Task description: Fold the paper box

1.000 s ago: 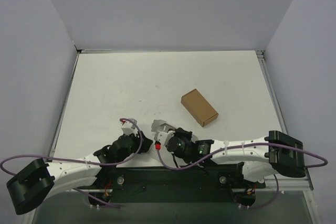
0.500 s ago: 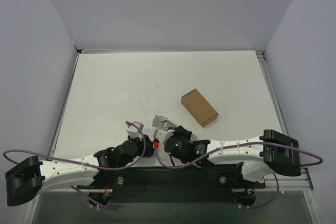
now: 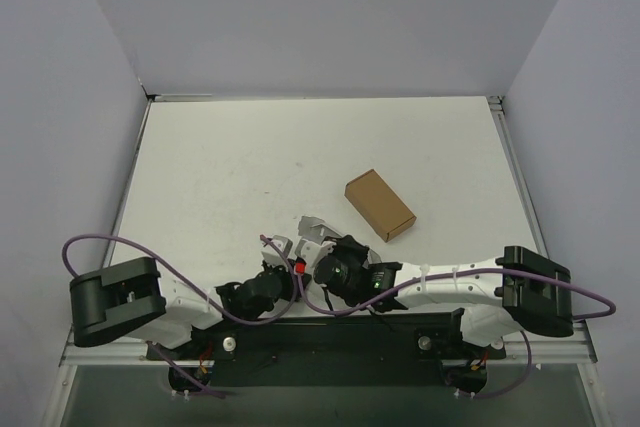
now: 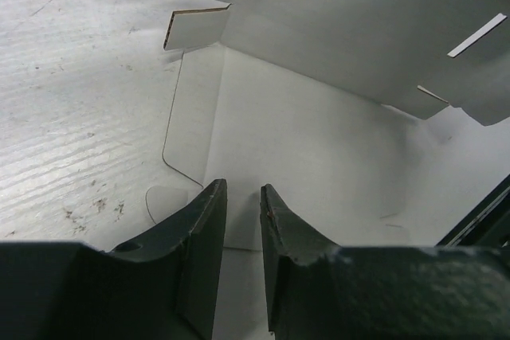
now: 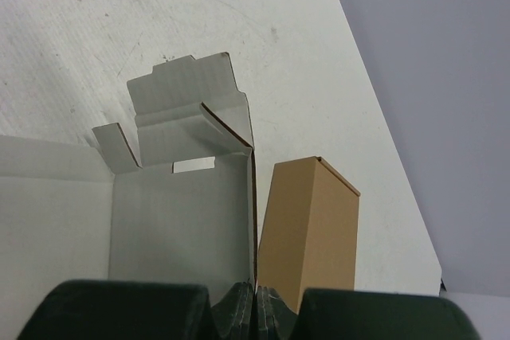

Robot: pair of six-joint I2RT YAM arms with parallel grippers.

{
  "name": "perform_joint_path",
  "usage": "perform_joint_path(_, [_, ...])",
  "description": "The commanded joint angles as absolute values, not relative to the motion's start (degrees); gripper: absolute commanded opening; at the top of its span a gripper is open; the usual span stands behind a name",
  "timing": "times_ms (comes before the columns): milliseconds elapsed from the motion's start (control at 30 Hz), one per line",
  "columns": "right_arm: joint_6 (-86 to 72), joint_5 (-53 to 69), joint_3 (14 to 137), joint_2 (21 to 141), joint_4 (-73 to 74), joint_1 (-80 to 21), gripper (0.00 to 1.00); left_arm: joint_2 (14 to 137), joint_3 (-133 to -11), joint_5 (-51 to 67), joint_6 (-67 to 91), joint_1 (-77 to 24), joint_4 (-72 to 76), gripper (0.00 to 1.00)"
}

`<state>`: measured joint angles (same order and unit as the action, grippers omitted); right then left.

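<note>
From above, your paper box sits half-raised at the table's near edge, its folds unreadable. Left wrist: the left gripper hovers, narrowly parted, over its floor panel, grasping nothing. Only the right wrist shows the right gripper clenched on a wall, likely steadying it upright.

On tabletop, near edge, mid: paper box btwn left claw on its left & right claw on its right; brown box behind-right, apart.
</note>
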<state>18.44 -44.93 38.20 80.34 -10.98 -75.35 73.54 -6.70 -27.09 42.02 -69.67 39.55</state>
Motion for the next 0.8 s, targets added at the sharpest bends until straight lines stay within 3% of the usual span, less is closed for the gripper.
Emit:
perform_joint_path(0, [16.3,-44.4,40.3,79.5,-9.7,-76.9,0.00,80.2,-5.0,-25.5,47.2,-70.1,48.8,0.32])
perform_joint_path(300, [5.8,-42.0,39.8,82.9,-4.1,-79.8,0.00,86.7,-4.1,-24.0,51.0,-70.3,52.4,0.24])
perform_joint_path(767, [1.4,-38.4,40.5,89.3,-1.7,-79.0,0.00,86.0,-2.6,-25.3,52.7,-70.8,52.6,0.24])
